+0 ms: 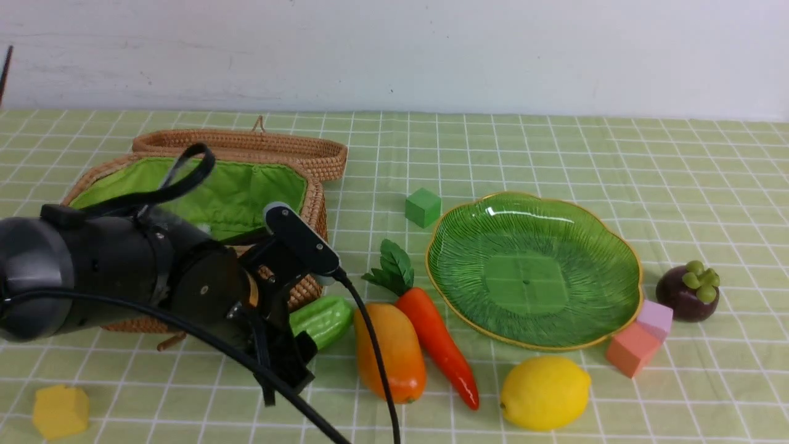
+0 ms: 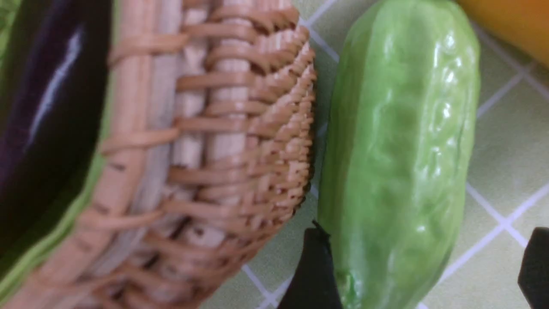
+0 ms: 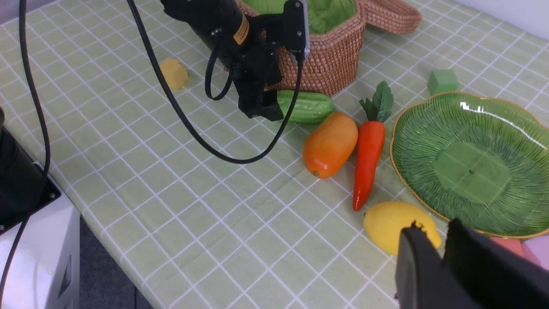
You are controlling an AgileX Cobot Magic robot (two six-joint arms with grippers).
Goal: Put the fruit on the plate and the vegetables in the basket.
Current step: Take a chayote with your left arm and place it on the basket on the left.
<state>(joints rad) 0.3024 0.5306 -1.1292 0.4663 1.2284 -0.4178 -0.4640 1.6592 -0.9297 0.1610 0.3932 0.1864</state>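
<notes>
- The left pincer [image 1: 294, 365] is low over the table [image 1: 555, 154], jaws apart and straddling one end of the bitter gourd [image 2: 399, 150]; one finger looks to touch its side, the other stands clear; nothing is clamped.
- The gourd lies on its side just beside the wall of the basket [image 1: 311, 280], outside it; the eggplant [image 2: 43, 107] lies inside, against the green lining.
- The gourd looks like a light, stiff, glossy toy; its ridges should give some bite, yet the rounded taper could squirt out of the jaws; a hold across the thick middle seems safer than one at the tip.
- The mango [image 1: 391, 351], carrot [image 1: 437, 339], lemon [image 1: 545, 393] and mangosteen [image 1: 687, 293] lie on the table around the plate [image 1: 592, 246], which holds nothing.
- The right pincer [image 3: 444, 257] points toward the lemon, jaws all but together on nothing.
- A yellow label [image 3: 241, 31] on the left arm [image 1: 123, 271] is too small to read; no other writing shows.
</notes>
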